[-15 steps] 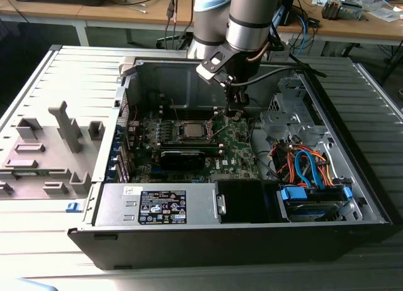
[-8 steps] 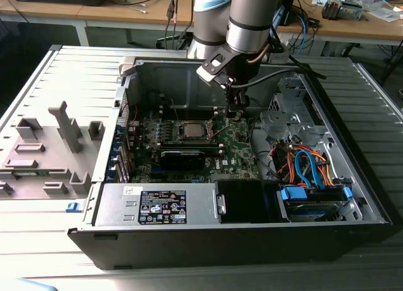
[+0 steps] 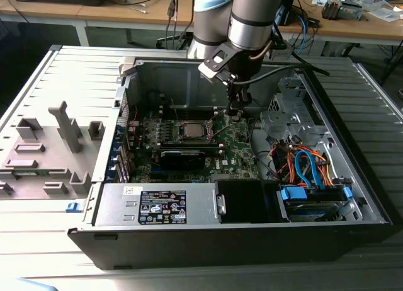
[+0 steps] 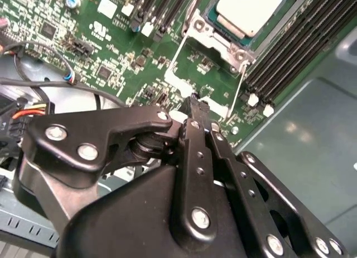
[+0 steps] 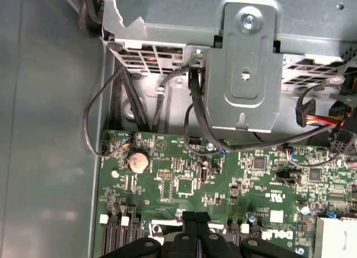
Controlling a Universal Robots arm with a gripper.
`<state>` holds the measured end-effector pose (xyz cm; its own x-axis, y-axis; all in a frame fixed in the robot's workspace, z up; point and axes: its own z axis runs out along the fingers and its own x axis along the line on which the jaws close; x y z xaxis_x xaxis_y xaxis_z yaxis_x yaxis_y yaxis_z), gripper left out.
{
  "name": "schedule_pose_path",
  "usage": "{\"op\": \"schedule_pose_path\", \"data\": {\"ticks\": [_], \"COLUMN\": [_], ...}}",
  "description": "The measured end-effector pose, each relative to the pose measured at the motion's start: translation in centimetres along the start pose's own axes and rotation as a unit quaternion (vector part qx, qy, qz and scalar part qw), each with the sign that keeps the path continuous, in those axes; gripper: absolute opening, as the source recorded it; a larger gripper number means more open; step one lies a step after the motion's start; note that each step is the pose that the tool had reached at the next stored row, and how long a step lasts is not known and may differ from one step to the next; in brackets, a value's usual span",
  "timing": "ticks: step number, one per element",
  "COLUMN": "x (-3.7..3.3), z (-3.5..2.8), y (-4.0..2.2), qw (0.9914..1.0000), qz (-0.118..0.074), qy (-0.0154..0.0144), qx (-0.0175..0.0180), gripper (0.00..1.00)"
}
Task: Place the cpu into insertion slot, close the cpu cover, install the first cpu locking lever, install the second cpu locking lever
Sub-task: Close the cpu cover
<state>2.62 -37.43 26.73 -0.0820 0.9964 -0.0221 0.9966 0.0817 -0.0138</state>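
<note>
Gripper [image 4: 195, 104] fingers pinched together, holding nothing; tip near cpu cover [image 4: 207, 30], cpu [image 4: 248, 9] seated beside it.

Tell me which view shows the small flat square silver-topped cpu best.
The second wrist view: the cpu lies close, seated inside its silver metal frame. In the exterior view the cpu is a distant square mid-board. The first wrist view faces the coin battery.

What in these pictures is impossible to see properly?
- Second wrist view: the cpu is cut off by the top edge.
- Second wrist view: whether the gripper touches a locking lever; its own jaws cover the spot.
- Exterior view: whether the cpu cover is latched; too small.
</note>
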Motion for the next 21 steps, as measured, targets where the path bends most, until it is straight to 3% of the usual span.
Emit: {"op": "schedule_pose_path", "data": {"ticks": [7, 11, 18, 21], "x": [0.06, 0.19, 0.30, 0.38], "z": [0.36, 0.91, 2.00, 2.06], "y": [1.28, 1.38, 1.34, 0.34], "qw": [0.99997, 0.99996, 0.99993, 0.99993], "qz": [0.000, 0.000, 0.000, 0.000], "qy": [0.0018, 0.0029, 0.0074, 0.0080], "qx": [0.0075, 0.0085, 0.0087, 0.0087], "gripper": [0.11, 0.11, 0.11, 0.11]}}
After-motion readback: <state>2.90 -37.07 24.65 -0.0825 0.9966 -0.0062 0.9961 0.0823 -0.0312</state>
